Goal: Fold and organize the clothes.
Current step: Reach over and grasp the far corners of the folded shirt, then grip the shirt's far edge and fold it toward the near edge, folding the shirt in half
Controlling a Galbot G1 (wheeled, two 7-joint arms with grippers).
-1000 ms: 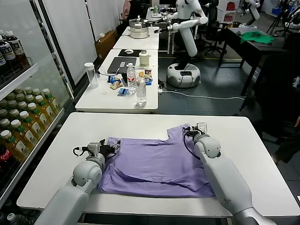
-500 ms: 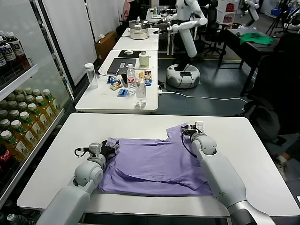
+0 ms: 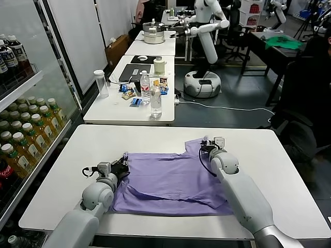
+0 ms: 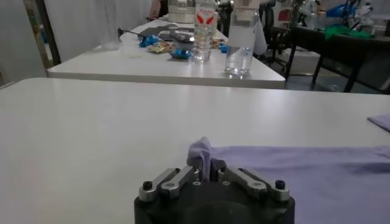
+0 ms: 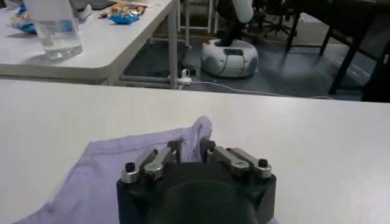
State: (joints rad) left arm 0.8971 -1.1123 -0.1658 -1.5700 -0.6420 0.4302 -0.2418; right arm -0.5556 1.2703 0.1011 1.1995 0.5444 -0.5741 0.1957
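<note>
The lavender T-shirt point(image 3: 170, 181) lies spread on the white table point(image 3: 155, 137), plain side up. My left gripper point(image 3: 121, 166) is shut on the shirt's far left corner; in the left wrist view a fold of cloth point(image 4: 202, 153) stands pinched between the jaws of the left gripper point(image 4: 206, 168). My right gripper point(image 3: 208, 146) is shut on the shirt's far right corner; in the right wrist view the cloth point(image 5: 194, 137) rises between the jaws of the right gripper point(image 5: 191, 148). Both grippers sit low at the table surface.
A second table point(image 3: 111, 111) beyond holds water bottles point(image 3: 155, 101), a tall cup point(image 3: 100, 82) and snack packets. A drinks fridge point(image 3: 20, 124) stands at the left. Another robot point(image 3: 204, 46) stands behind. A green cloth point(image 3: 282, 41) lies on a dark table far right.
Both grippers have closed on their shirt corners, and the shirt lies about where it was.
</note>
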